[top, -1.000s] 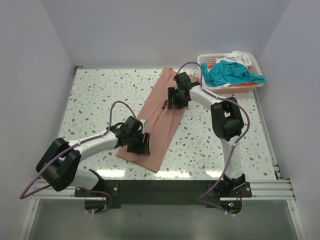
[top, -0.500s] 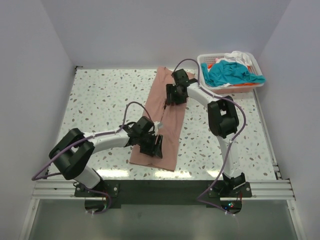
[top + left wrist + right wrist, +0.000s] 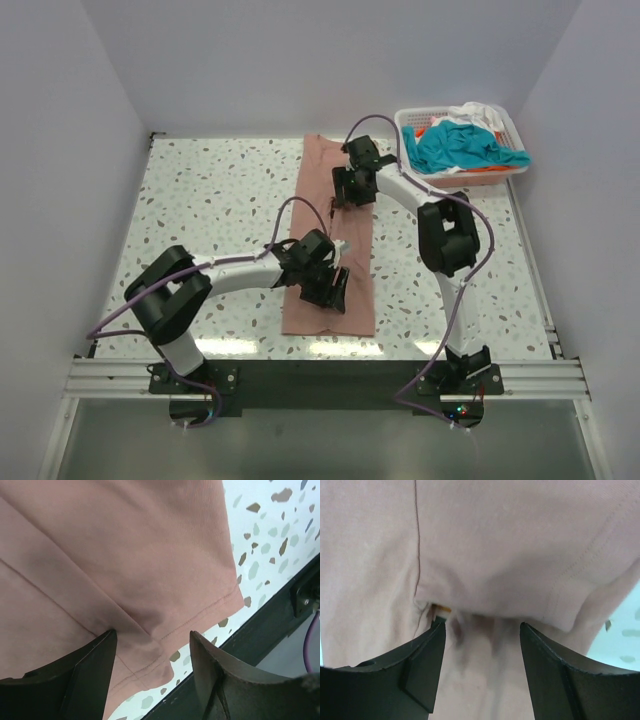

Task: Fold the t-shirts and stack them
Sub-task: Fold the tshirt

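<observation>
Lying flat on the speckled table [image 3: 200, 190], the soft pink t-shirt [image 3: 360, 300] is a long folded strip. The left gripper [image 3: 330, 292] presses its near end and the right gripper [image 3: 347, 190] its middle part, both with jaws spread apart. The strip slanted before; now it's straight.

I count one pink tee [image 3: 318, 190] and one basket [image 3: 402, 117] far right, holding one teal tee [image 3: 460, 148], one white tee [image 3: 487, 112] and one orange tee [image 3: 482, 170].
</observation>
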